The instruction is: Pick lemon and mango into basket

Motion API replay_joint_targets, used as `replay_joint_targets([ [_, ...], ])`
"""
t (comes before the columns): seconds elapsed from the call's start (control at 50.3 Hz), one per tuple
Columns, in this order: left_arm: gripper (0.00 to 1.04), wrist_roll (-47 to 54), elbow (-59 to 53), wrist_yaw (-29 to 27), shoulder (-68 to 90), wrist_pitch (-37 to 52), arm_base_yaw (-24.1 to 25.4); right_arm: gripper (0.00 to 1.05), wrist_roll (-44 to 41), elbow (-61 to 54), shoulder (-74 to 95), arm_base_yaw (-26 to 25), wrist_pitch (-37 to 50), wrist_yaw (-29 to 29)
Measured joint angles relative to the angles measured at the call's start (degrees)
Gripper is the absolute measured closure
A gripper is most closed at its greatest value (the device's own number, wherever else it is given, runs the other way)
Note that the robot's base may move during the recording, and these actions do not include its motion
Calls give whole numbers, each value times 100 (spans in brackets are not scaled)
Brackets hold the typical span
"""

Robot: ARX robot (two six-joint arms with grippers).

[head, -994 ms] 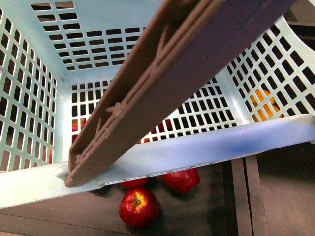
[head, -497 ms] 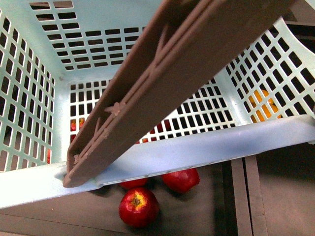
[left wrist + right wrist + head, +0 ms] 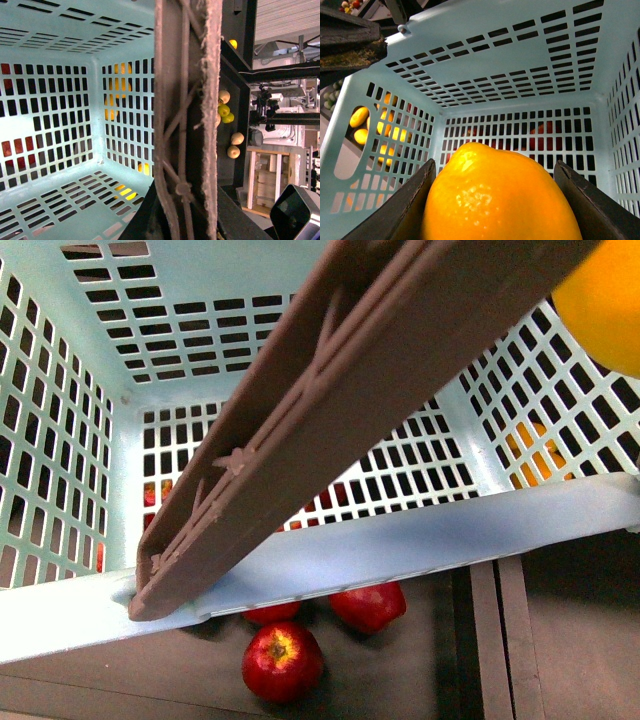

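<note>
The light teal basket [image 3: 90,410] fills the front view, tilted, with its brown handle [image 3: 330,420] running slantwise across it. My left gripper [image 3: 185,220] is shut on the handle [image 3: 187,100]. My right gripper [image 3: 495,164] is shut on the lemon [image 3: 495,200], which sits between its dark fingers [image 3: 405,210] just above the open basket [image 3: 520,50]. The lemon also shows at the top right edge of the front view [image 3: 605,305]. The basket's inside holds nothing that I can see. I cannot pick out the mango; orange-yellow fruit [image 3: 535,455] shows through the basket's right wall.
Red apples [image 3: 282,660] lie on the dark shelf below the basket's near rim. Yellow fruits [image 3: 360,117] lie outside one side wall, and red ones [image 3: 545,137] behind the far wall. Pale yellow fruits [image 3: 226,110] sit on a shelf past the handle.
The lemon has come into the front view at the top right, over the basket's rim. The basket and its handle have hardly moved.
</note>
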Motion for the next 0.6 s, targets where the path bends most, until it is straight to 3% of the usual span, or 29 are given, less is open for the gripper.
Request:
replay_joint_targets([
  [0.119,98,0,-2,0,0,0,0,42,20,-2,31,28,-2,15],
  [0.338,98,0,-2,2,0,0,0,7,131,-2,35,11,-24,15],
  [0.596,98,0,-4,-4,0,0,0,9,468,4,-258,-605,-98,81],
])
